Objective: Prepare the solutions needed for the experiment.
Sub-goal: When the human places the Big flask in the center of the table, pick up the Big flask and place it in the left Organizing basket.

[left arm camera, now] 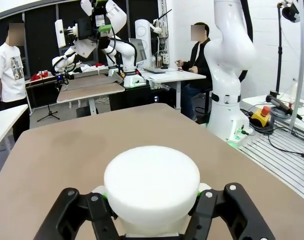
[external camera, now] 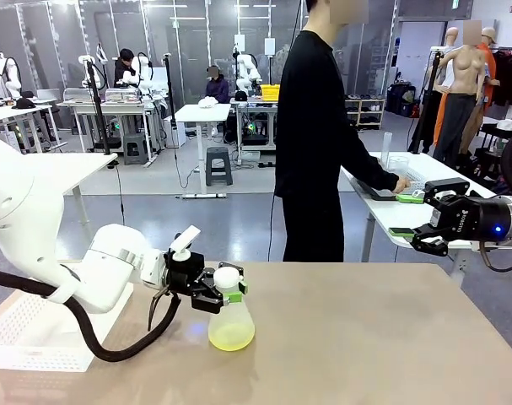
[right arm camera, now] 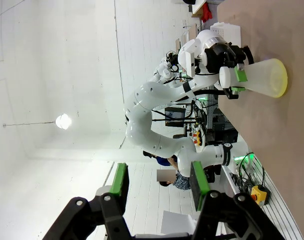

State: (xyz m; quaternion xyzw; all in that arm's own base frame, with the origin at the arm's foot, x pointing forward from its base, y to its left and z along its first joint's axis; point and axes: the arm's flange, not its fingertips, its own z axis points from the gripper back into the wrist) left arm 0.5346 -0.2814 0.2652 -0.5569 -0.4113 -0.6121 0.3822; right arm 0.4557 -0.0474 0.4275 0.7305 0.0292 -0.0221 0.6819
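My left gripper (external camera: pixel 224 293) is clamped tight on the neck of the flask (external camera: pixel 231 325) lower left of centre, solution (external camera: pixel 231 337) pooled inside under the cap (left arm camera: pixel 152 187), while my right gripper (external camera: pixel 417 234) hangs half-open and empty at right; next, I reckon, a steady lift or uncapping.

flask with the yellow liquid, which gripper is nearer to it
Left. The left gripper is closed around the neck of the flask, just below its white cap. The right gripper hangs open far off at the table's far right edge.
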